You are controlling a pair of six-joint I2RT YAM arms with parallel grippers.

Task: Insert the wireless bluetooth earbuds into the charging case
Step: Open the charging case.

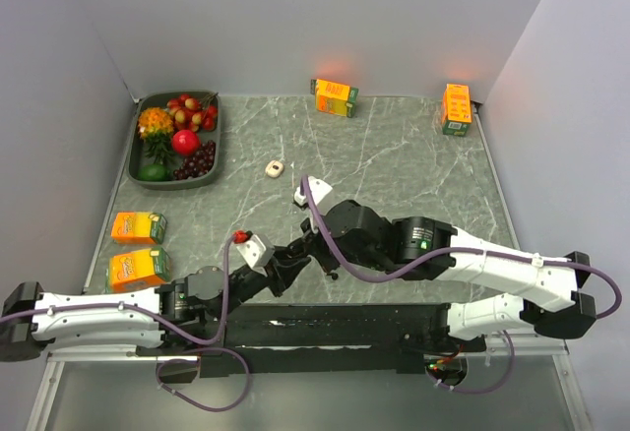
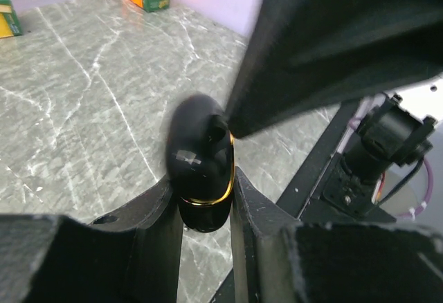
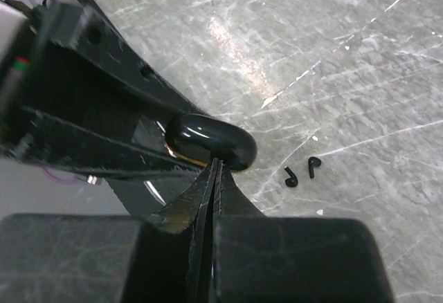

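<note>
A glossy black charging case (image 2: 201, 151) with a gold rim sits between the fingers of my left gripper (image 2: 205, 203), which is shut on it well above the table's near edge. My right gripper (image 3: 216, 163) is shut, and its pressed-together tips touch the side of the case (image 3: 208, 138). Two tiny black earbuds (image 3: 291, 176) (image 3: 313, 167) lie side by side on the marble table, just right of the case. In the top view both grippers (image 1: 285, 266) (image 1: 313, 246) meet near the front middle, and the arms hide the case but not the earbuds.
A dark tray (image 1: 138, 170) of fruit stands at the back left. Orange juice cartons lie at the back middle (image 1: 335, 96), back right (image 1: 456, 108) and left edge (image 1: 138, 226) (image 1: 138, 269). A small whitish object (image 1: 275, 167) rests mid-table.
</note>
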